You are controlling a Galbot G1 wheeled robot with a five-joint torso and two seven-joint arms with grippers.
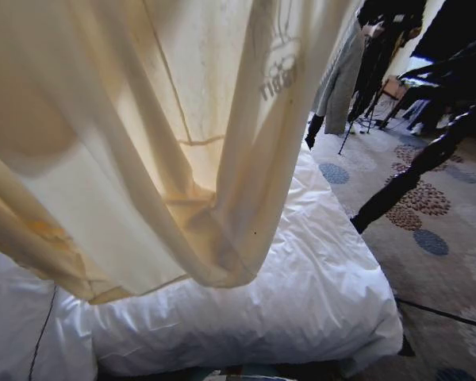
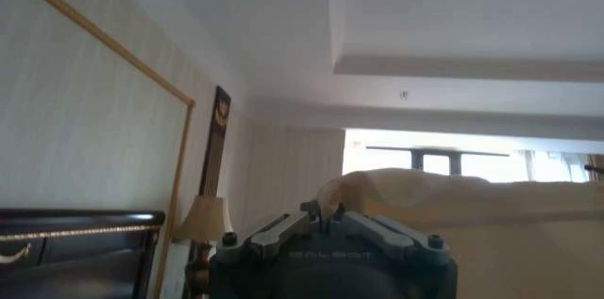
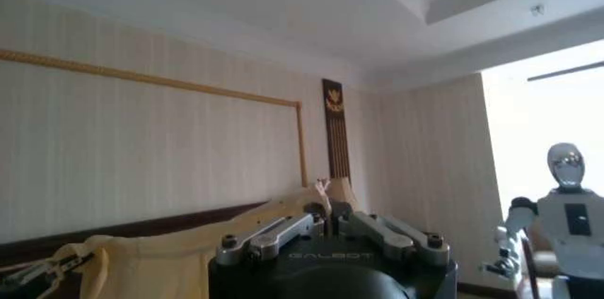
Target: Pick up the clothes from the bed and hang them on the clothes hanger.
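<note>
Bright window backlight; dim, soft wrist views.

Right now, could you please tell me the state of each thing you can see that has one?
Shirt: lifted off the bed, hanging in folds, stretched between both grippers.
Left gripper: raised, shut on the shirt's edge.
Right gripper: raised, shut on the shirt's edge.
Bed: white duvet rumpled, nothing lying on the part in view.
Grey garment: hanging up at the far side of the room.
</note>
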